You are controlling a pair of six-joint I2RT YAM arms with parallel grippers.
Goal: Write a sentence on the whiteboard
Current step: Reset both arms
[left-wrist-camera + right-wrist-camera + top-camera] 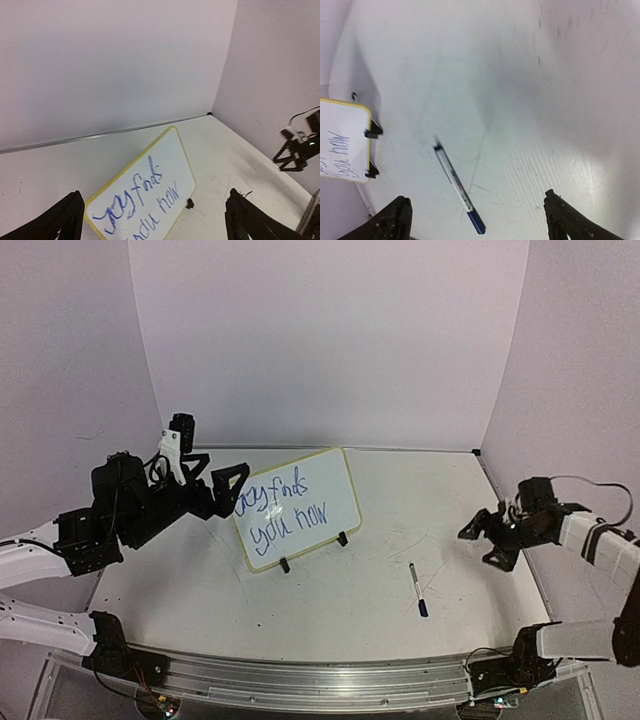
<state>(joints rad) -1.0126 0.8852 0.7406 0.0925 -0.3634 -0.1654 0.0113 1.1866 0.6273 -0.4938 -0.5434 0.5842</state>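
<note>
Whiteboard (pixel 298 508) stands on its clip feet (pixel 284 565) left of centre on the table (pixel 200 590), blue writing across it. Your left gripper (pixel 228 490) hangs spread just beside its edge, the right gripper (pixel 482 545) spread, empty, near the pen (pixel 417 590); pull clear without nudging the frame.

table (pixel 200 590): white, scuffed | pen (pixel 416 589): flat on it, blue end toward near edge | backdrop (pixel 330 340): pale lilac

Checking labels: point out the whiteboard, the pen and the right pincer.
whiteboard (pixel 297 508), top view, middle of the writing surface.
pen (pixel 458 189), right wrist view, middle of the barrel.
right pincer (pixel 482 543), top view, midway between its fingertips.
</note>
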